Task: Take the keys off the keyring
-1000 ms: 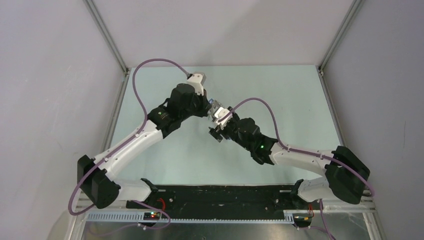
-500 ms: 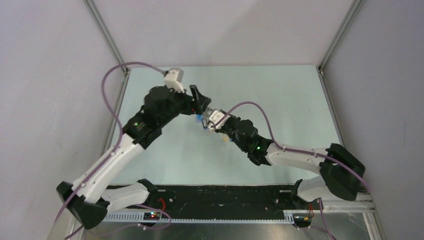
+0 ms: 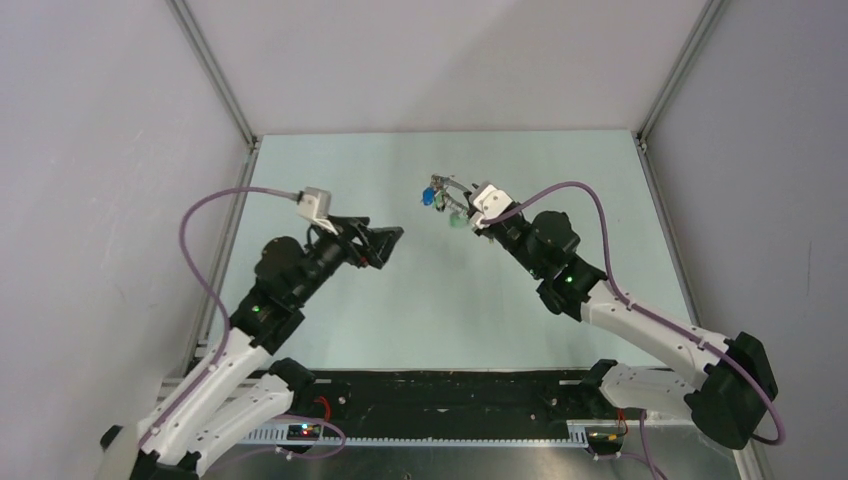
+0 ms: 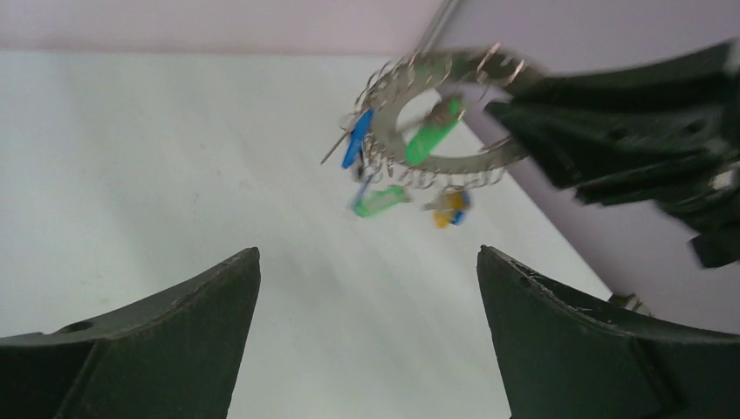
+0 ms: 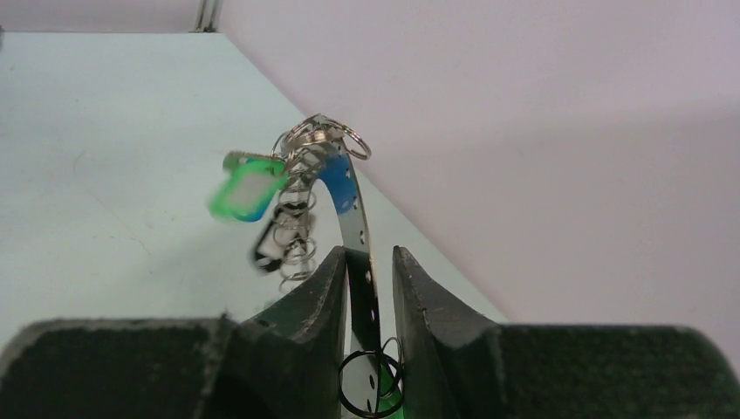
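The keyring [image 4: 489, 157], a large flat grey metal ring, hangs in the air above the table. My right gripper [image 5: 366, 257] is shut on its rim, and the ring [image 5: 356, 209] shows edge-on between the two fingers. Several keys fringe it: a blue one [image 4: 356, 138], a green one [image 4: 434, 131], a green tag [image 5: 247, 192] and a black one [image 5: 269, 246]. In the top view the keyring [image 3: 445, 195] sits just left of the right gripper [image 3: 468, 208]. My left gripper [image 3: 385, 245] stands wide open and empty, apart from the ring, to its left and nearer the bases.
The pale green table [image 3: 400, 310] is walled by grey panels with metal corner posts [image 3: 215, 75]. Purple cables [image 3: 230, 200] loop over both arms. The right arm's black wrist [image 4: 637, 131] fills the upper right of the left wrist view.
My left gripper has opened and drawn back to the left and nearer. The right gripper has shut on the keyring and carried it right and farther back.
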